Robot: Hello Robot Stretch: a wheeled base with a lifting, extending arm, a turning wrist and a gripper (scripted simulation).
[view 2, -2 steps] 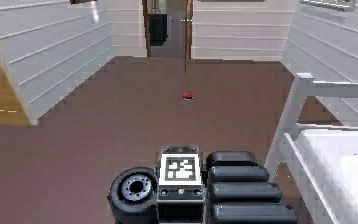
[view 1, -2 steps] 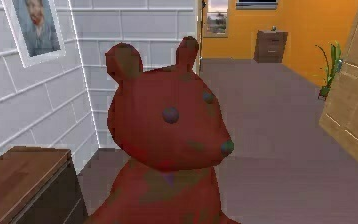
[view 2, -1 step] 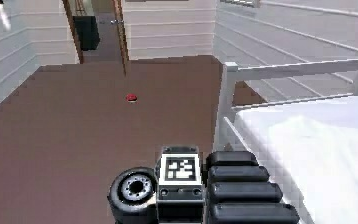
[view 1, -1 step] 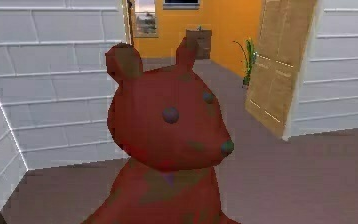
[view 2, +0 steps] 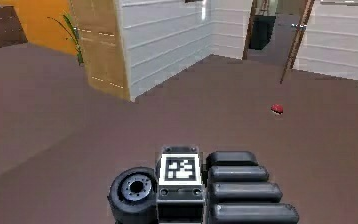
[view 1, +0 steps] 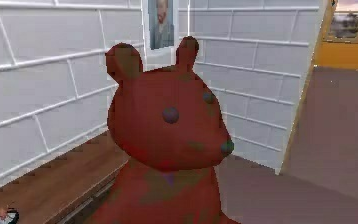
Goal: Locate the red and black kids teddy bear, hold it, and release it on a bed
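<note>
In the forward view, a red teddy bear (view 1: 167, 130) with dark eyes and a dark nose sits very close to the camera, upright and facing toward the view's right. It fits the task's bear. Its base rests at the end of a low wooden bench (view 1: 57, 185) that runs along a white panelled wall (view 1: 47, 70). A framed picture (view 1: 161, 25) hangs on the wall behind its ears. How the bear lies relative to the jaws cannot be fixed from here. My judgement is that it stands ahead of the base, not on the side where the arm reaches, so the robot would have to turn before grasping it.

In the arm side view, the gripper (view 2: 135, 195) is a dark round body at the bottom edge. A white marker (view 2: 180, 167) sits just to its right, and the stacked dark arm segments (view 2: 242, 185) lie beyond that. The arm looks drawn in, probably for driving. The gripper's far end cannot be made out, so neither the state of the jaws nor whether they hold anything can be told. Well out past the jaws, toward the view's right, a small red object (view 2: 278, 108) lies on the brown floor (view 2: 77, 140). Farther still stand a wooden door (view 2: 105, 45) and a plant (view 2: 72, 35).
</note>
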